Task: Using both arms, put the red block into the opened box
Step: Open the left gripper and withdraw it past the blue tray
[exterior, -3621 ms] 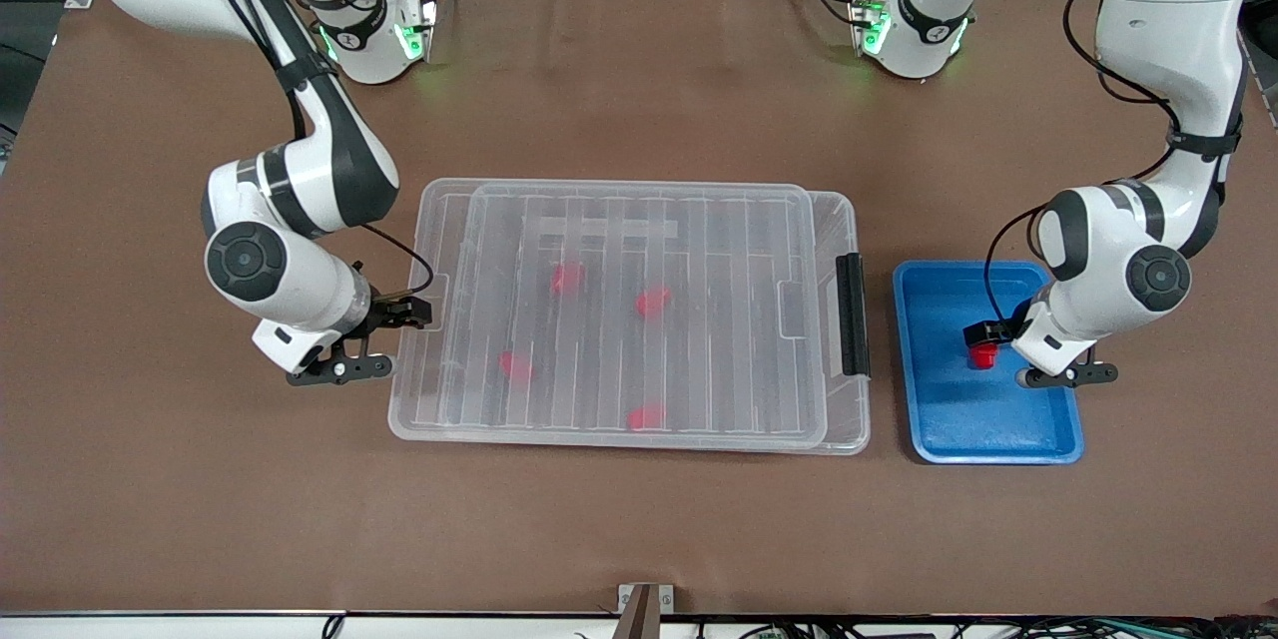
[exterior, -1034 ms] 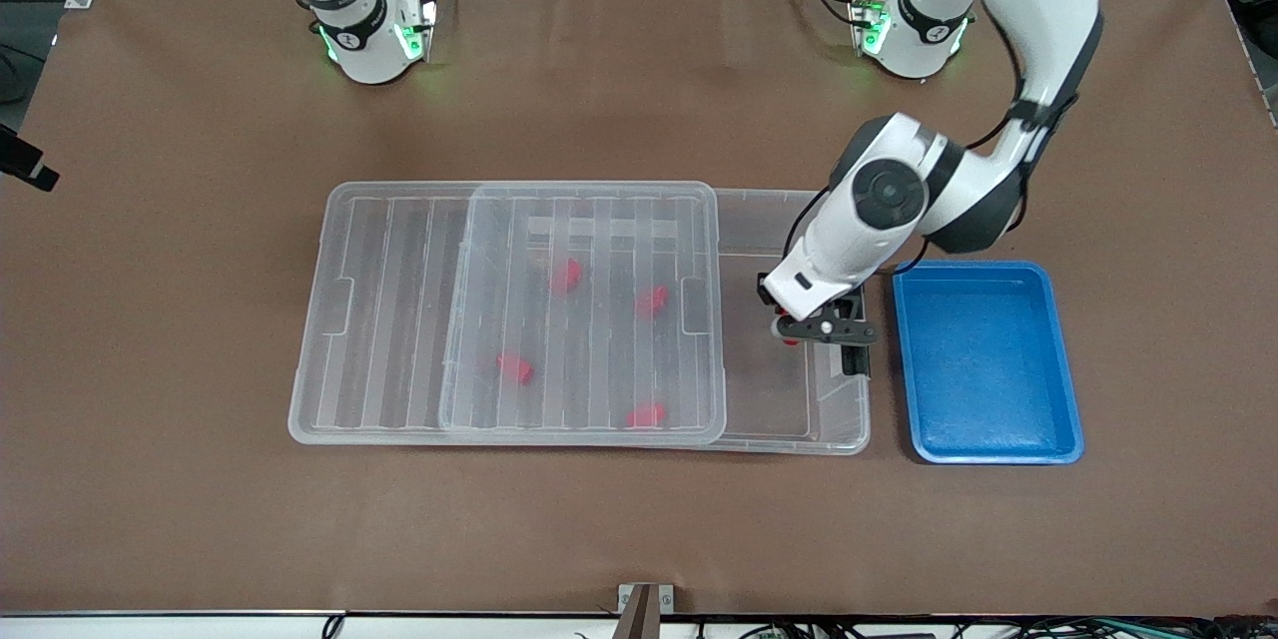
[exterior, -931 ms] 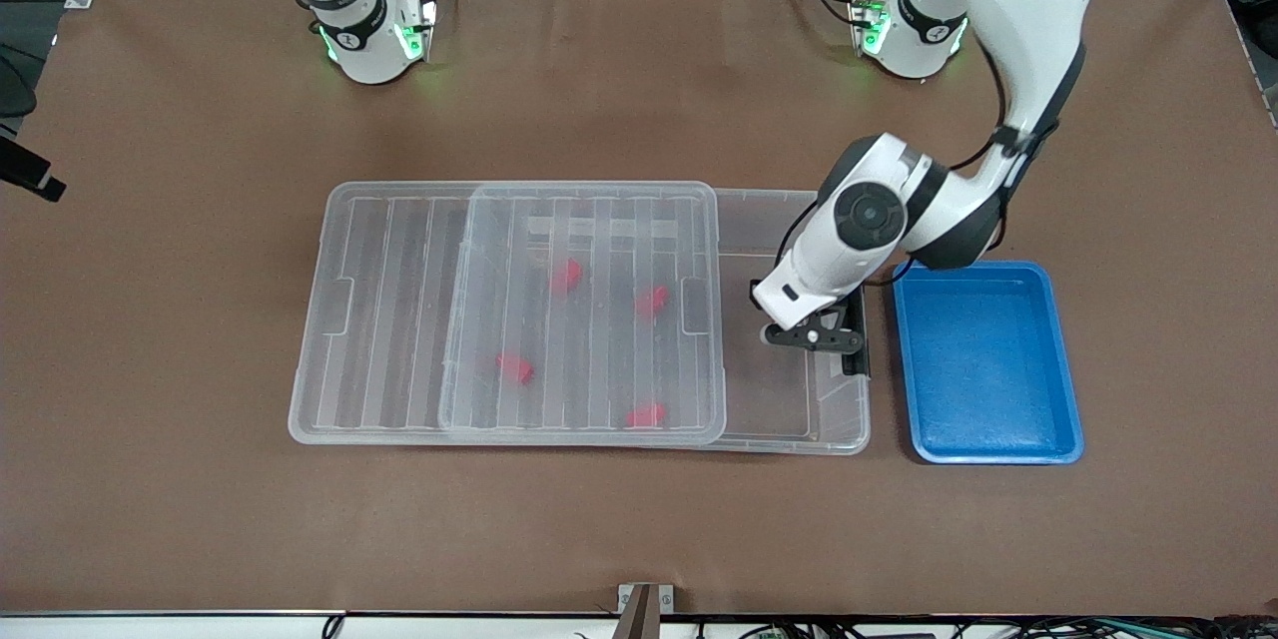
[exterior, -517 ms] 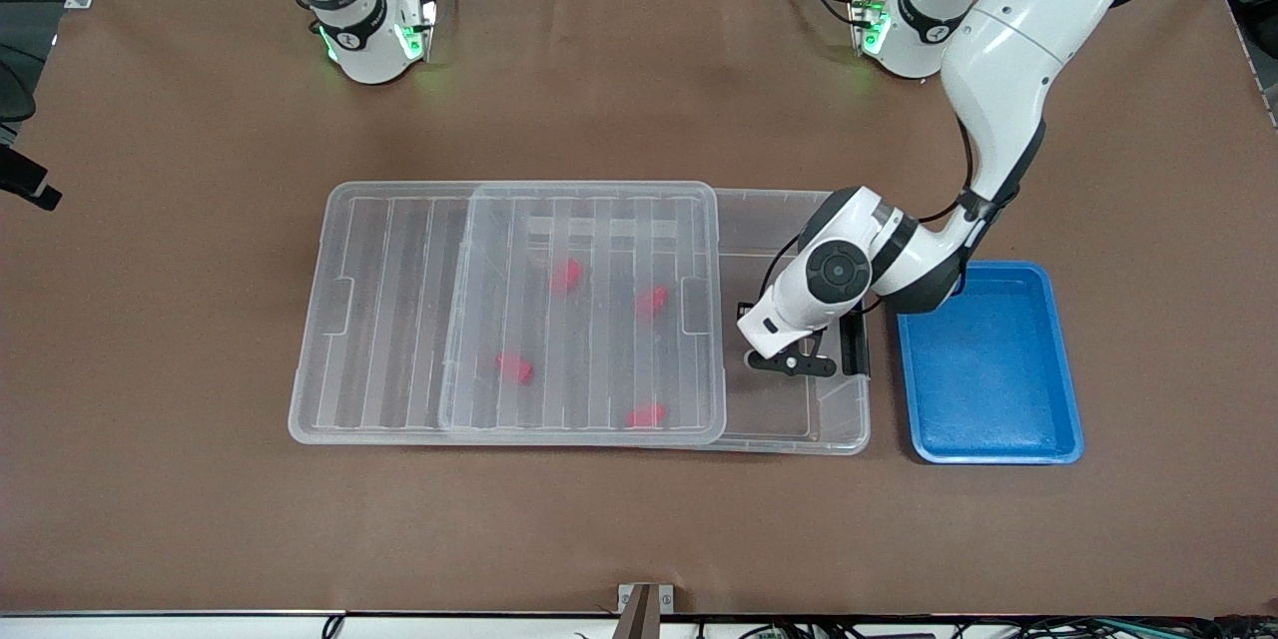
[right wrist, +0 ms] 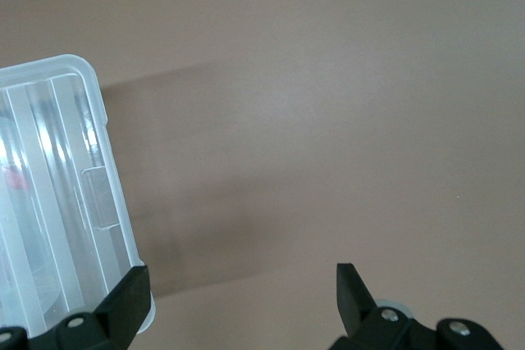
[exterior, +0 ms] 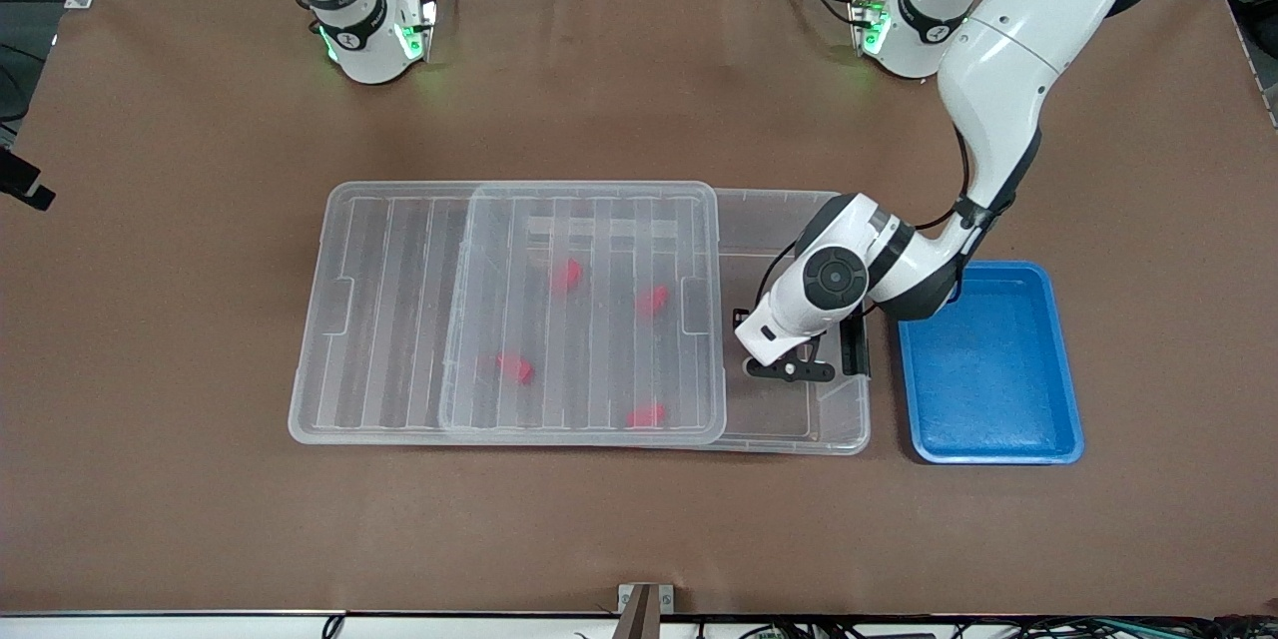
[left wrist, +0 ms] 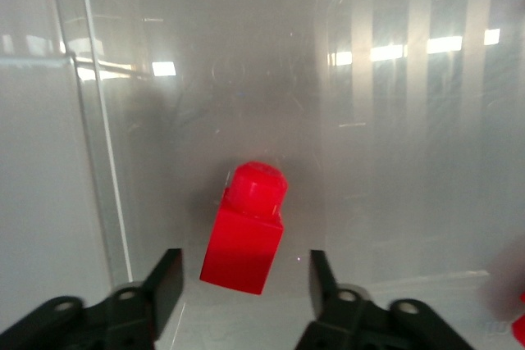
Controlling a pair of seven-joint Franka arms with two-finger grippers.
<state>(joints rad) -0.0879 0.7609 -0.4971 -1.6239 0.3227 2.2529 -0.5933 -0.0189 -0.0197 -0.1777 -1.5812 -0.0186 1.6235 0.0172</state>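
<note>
Left wrist view shows the left gripper (left wrist: 244,284) just opened, red block (left wrist: 246,229) probably dropped in the box (exterior: 789,419); right gripper (right wrist: 244,297) waits, spread wide.

I see a blue tray (exterior: 988,419) on the brown table (exterior: 639,539), and nothing is in it. It sits flat, toward the left arm's end of the table. A small metal bracket (exterior: 645,599) sits at the table edge closest to the front camera
</note>
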